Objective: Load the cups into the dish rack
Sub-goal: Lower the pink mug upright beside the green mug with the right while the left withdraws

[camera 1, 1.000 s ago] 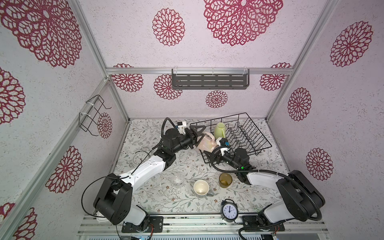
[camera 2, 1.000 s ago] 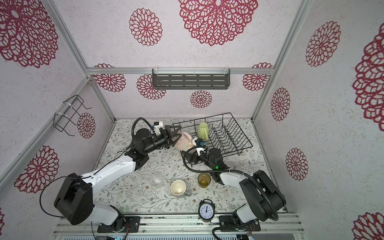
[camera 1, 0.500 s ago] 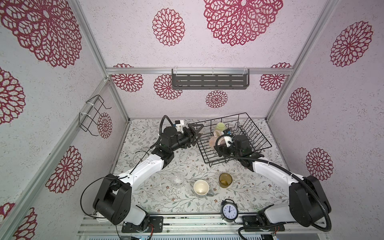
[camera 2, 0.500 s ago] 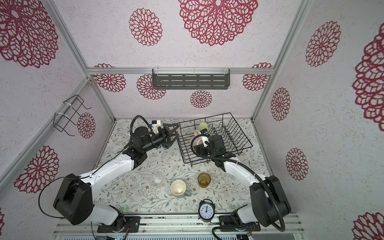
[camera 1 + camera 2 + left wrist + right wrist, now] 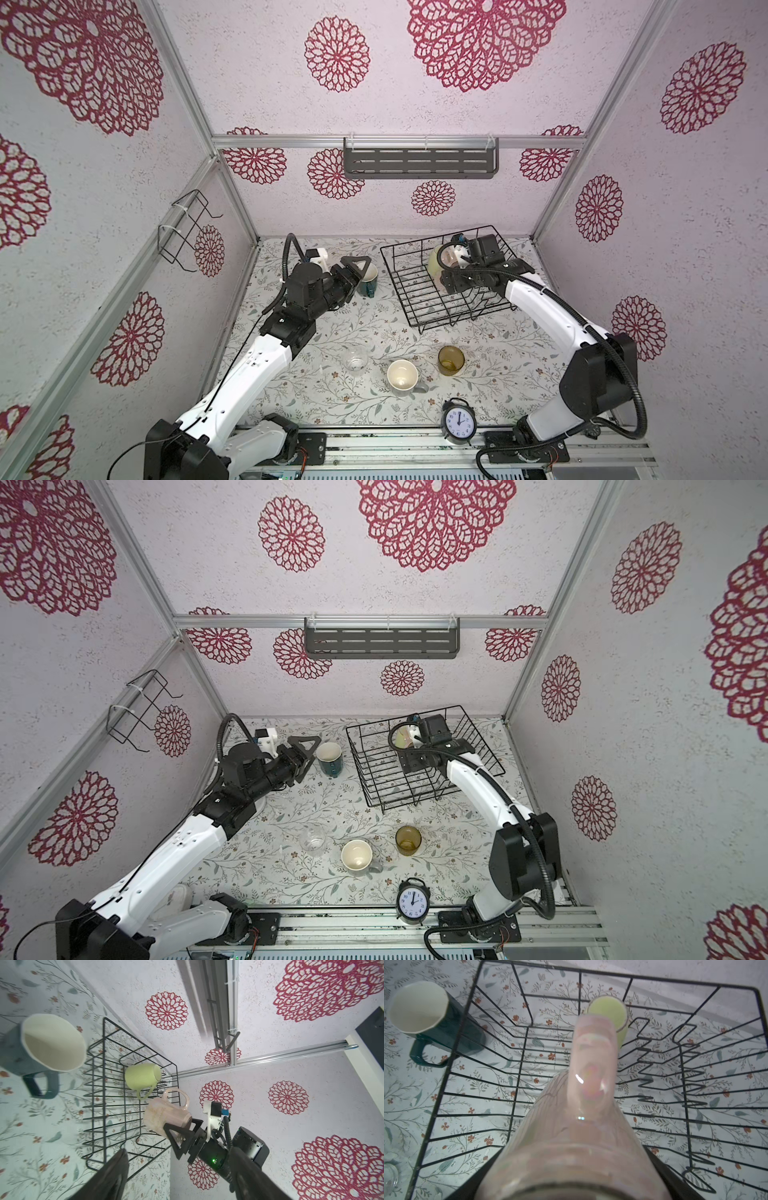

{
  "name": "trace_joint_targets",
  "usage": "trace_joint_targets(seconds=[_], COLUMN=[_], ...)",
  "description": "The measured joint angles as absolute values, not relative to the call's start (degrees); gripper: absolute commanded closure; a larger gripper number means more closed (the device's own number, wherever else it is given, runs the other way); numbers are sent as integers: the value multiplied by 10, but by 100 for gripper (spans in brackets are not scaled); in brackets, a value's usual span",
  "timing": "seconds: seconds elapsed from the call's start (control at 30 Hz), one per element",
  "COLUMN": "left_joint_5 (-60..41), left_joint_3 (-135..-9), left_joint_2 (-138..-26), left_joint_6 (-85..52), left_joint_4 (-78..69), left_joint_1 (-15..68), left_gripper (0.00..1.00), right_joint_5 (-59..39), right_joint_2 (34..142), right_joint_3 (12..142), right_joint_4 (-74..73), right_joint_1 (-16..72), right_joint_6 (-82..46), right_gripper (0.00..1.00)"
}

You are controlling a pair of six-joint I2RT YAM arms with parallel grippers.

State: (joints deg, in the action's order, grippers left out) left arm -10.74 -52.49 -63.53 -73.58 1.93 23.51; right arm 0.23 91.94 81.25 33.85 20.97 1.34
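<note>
Tall pale pink mug held over the dish rack.
The mug is upside down above the rack's wires, just beside the yellow-green mug that lies inside the rack. The right gripper pinches the pink mug between its claws. Just outside the rack's left wall, the dark teal mug stands upright, and the left gripper hangs beside it with claws spread and empty.

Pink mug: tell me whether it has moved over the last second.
Yes. In both top views the pink mug went from the dish rack's left wall to its far side, beside the yellow-green mug, held by the right gripper.
</note>
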Motion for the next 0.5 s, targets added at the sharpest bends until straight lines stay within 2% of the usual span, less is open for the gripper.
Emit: trace_joint_targets(seconds=[0.5], left_joint_5=[-51], left_joint_3=[-507], left_joint_2=[-589], left_joint_6=[-661], left_joint_4=[167], left_joint_1=[207], left_gripper=[18], right_joint_5=[-13], right_joint_2=[1043], right_joint_3=[945], right_joint_4=[467], right_joint_1=[163], right_joint_6=[10], right_gripper=[68])
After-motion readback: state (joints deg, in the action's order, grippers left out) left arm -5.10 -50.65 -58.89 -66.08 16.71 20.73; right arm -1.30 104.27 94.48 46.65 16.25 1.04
